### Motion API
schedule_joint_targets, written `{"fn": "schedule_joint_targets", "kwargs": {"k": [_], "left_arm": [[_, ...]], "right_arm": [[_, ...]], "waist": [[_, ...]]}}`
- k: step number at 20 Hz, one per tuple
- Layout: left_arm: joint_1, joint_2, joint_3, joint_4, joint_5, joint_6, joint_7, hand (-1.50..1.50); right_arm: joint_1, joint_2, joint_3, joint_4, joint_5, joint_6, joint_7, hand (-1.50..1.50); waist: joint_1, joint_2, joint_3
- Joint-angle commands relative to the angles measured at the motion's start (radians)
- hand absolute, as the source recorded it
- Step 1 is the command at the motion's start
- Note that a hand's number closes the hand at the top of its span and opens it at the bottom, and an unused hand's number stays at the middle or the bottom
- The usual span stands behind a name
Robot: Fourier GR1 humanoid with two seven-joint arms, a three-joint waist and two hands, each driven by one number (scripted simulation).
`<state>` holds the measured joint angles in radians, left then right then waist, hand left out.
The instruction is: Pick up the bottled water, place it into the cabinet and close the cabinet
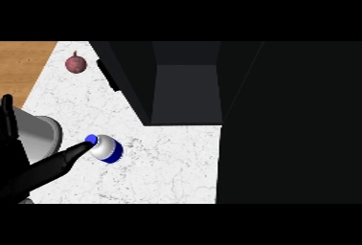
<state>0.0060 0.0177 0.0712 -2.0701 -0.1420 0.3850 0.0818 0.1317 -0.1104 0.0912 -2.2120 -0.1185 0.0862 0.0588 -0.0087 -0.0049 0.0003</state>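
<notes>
My left hand is open, one straight finger touching the bottled water left of the cabinet. Its long axis looks diagonal, cap pointing away from the cabinet.

White marbled counter bears the bottled water, a reddish fruit and the dark cabinet.

A small dark-red round fruit, possibly a fig or a red onion, lies alone on the white marbled counter, close to its far left corner, with a thin pale stalk pointing away. Past the counter's slanting left edge there is a light-brown wooden surface with faint grain.
</notes>
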Motion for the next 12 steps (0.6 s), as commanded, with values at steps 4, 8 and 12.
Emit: {"fn": "schedule_joint_targets", "kwargs": {"k": [4, 8, 12], "left_arm": [[0.09, -0.017, -0.177, -0.144, -0.128, 0.271, 0.19, -1.5], [0.106, -0.018, -0.286, -0.165, -0.288, 0.354, 0.3, -1.5], [0.171, -0.018, -0.292, -0.128, -0.338, 0.345, 0.348, -1.5]], "right_arm": [[0.241, -0.04, 0.066, -0.184, -0.094, 0.105, 0.04, -1.5], [0.332, -0.031, 0.133, -0.325, -0.067, 0.099, 0.084, -1.5], [0.404, -0.028, 0.163, -0.41, -0.072, 0.086, 0.093, -1.5]], "waist": [[-0.002, -0.002, 0.001], [-0.002, 0.0, 0.001], [-0.003, 0.0, 0.0]]}}
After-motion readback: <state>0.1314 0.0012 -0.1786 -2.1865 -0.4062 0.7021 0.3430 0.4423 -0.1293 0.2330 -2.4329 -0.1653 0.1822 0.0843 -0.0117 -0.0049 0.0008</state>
